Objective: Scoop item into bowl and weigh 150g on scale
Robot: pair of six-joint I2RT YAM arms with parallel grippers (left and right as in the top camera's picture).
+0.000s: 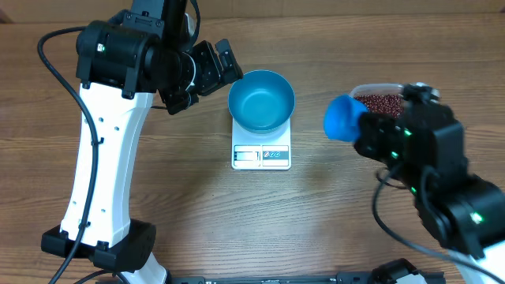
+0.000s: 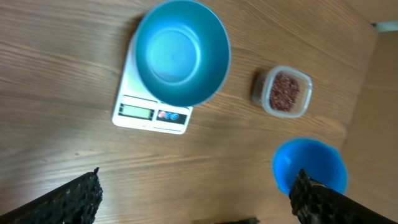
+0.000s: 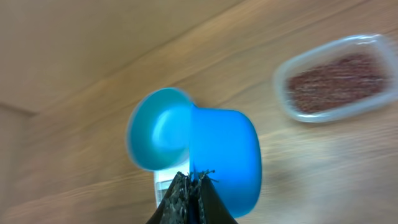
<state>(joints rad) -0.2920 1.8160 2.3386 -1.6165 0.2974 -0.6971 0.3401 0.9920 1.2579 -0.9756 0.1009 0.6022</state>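
The bright blue bowl (image 1: 261,100) (image 2: 180,53) (image 3: 158,137) stands on the white scale (image 1: 261,155) (image 2: 149,114) (image 3: 163,183), and no beans show inside it. The red-brown beans (image 1: 383,101) (image 2: 285,91) (image 3: 339,78) lie in a clear tub to the right. My right gripper (image 1: 368,128) (image 3: 194,186) is shut on the handle of a small blue scoop (image 1: 343,117) (image 2: 309,165) (image 3: 224,155), held in the air between tub and bowl. My left gripper (image 1: 217,75) (image 2: 198,199) hangs wide open just left of the bowl, holding nothing.
The clear plastic tub (image 1: 371,89) (image 2: 306,81) (image 3: 283,68) sits on the wooden table (image 1: 316,213) right of the scale. The left arm's white body (image 1: 102,173) stands at the left and the right arm's black body (image 1: 450,189) at the lower right.
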